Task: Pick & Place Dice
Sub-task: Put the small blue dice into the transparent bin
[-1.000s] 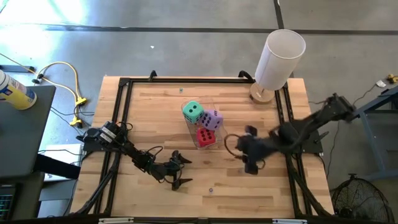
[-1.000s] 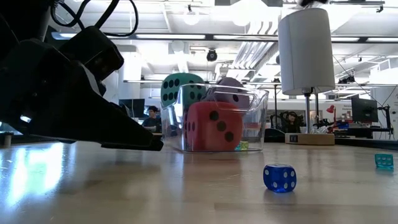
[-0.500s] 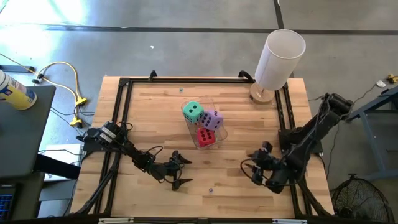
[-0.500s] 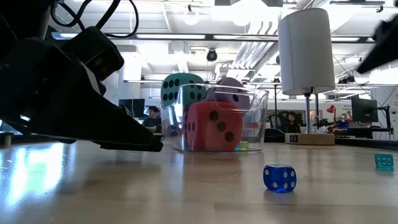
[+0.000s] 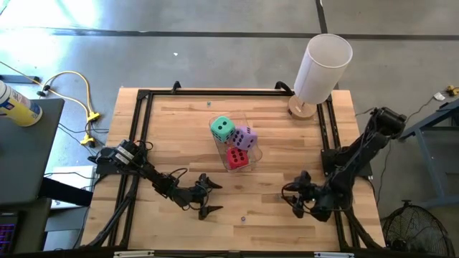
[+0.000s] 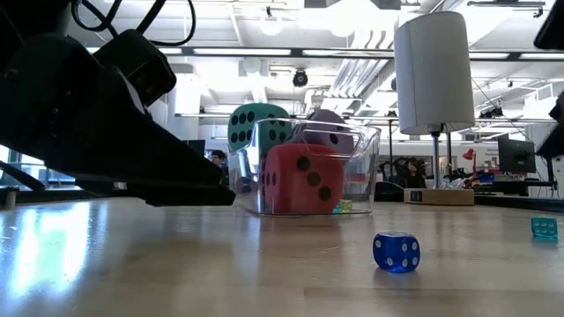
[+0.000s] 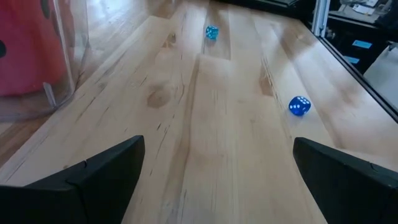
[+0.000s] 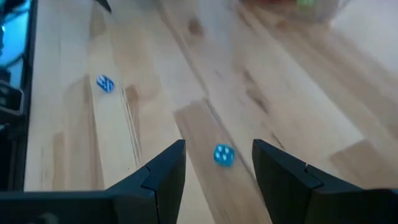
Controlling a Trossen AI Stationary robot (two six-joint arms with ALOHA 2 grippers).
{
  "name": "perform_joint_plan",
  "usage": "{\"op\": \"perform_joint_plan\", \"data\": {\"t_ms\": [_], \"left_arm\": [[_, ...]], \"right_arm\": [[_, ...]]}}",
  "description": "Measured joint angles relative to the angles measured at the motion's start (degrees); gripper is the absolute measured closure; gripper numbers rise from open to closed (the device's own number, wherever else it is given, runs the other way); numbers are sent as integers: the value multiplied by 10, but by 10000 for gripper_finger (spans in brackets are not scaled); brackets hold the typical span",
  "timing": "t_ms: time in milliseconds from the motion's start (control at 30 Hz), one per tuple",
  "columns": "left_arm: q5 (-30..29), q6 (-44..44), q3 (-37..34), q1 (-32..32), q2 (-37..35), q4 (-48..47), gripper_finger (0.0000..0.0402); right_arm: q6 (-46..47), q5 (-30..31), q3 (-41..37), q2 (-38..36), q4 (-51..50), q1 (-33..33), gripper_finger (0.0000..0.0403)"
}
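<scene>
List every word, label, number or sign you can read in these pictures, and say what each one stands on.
No text is readable anywhere.
White bottle with blue label, beside the table: print too small to read.
Screens and signs in the room behind the table in the low view: too blurred to read.
Red, green and purple soft dice: dark pips only, no numerals.

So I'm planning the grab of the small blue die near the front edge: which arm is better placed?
Probably left: the left gripper is open and nearer the blue die; the right gripper sees it off to one side.
</scene>
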Motion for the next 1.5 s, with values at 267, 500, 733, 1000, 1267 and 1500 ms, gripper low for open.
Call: {"op": "perform_joint_plan", "data": {"t_ms": [267, 500, 733, 1000, 1267, 1500], "left_arm": [[0, 0, 0, 0, 0, 1, 2], [0, 16, 0, 0, 0, 0, 2], [0, 24, 0, 0, 0, -1, 2], [-2, 24, 0, 5, 0, -1, 2], [-3, 25, 0, 4, 0, -1, 2], [-3, 25, 0, 4, 0, -1, 2]], "right_arm": [[-68, -35, -18, 33, 60, 15, 227], [-141, -33, -17, 107, 114, 26, 227], [-125, -12, -17, 176, 135, 27, 227], [-121, 62, -17, 203, 149, 25, 227], [-122, 77, -16, 237, 180, 3, 227], [-146, 71, -16, 246, 205, -1, 236]]}}
